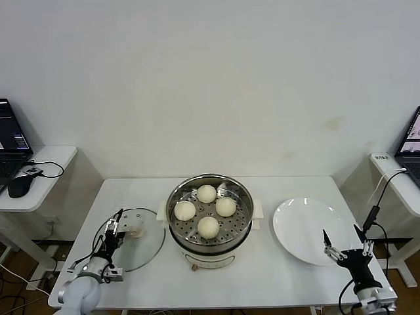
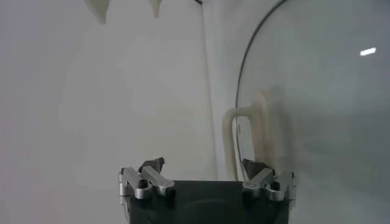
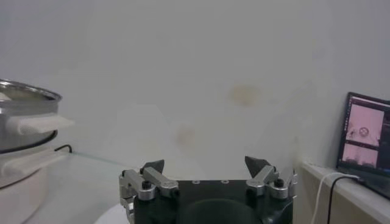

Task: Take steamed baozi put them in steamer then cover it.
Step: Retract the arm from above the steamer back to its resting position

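Several cream-white baozi lie on the perforated tray inside the shiny steamer at the table's middle. Its glass lid lies flat on the table to the left, with a cream handle on top. My left gripper stands open at the lid's left rim, holding nothing. In the left wrist view the lid and its handle lie just ahead of the open left gripper. My right gripper is open and empty over the front right of the table. The right wrist view shows the open gripper and the steamer off to one side.
A flat white plate sits right of the steamer, its front right rim under my right gripper. Side tables with laptops stand at both sides, with a mouse on the left one and a cable on the right.
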`<action>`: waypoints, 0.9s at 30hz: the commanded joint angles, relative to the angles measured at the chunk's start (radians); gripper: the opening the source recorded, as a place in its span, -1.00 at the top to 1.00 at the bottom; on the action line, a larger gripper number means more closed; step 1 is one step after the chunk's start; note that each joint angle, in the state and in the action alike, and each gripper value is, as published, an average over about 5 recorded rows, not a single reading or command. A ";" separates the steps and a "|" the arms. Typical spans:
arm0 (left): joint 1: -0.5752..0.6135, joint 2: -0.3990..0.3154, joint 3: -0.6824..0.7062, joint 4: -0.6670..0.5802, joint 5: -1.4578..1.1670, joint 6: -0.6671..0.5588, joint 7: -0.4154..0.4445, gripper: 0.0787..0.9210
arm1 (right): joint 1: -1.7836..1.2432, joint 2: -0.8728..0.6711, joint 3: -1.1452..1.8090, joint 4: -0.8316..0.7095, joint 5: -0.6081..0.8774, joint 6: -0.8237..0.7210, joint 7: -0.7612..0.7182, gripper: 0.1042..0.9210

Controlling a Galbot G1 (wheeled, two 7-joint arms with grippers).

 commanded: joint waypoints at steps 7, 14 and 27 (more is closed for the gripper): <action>-0.037 -0.002 0.034 0.053 -0.067 0.017 0.012 -0.77 | 0.004 0.004 -0.006 -0.025 -0.011 0.002 -0.004 -0.76; -0.041 0.001 0.041 0.062 -0.094 0.022 0.020 -0.51 | 0.003 0.006 -0.007 -0.030 -0.013 0.002 -0.005 -0.76; -0.041 0.001 0.048 0.072 -0.136 0.020 0.027 0.38 | 0.000 0.013 -0.021 -0.035 -0.026 0.005 -0.007 -0.76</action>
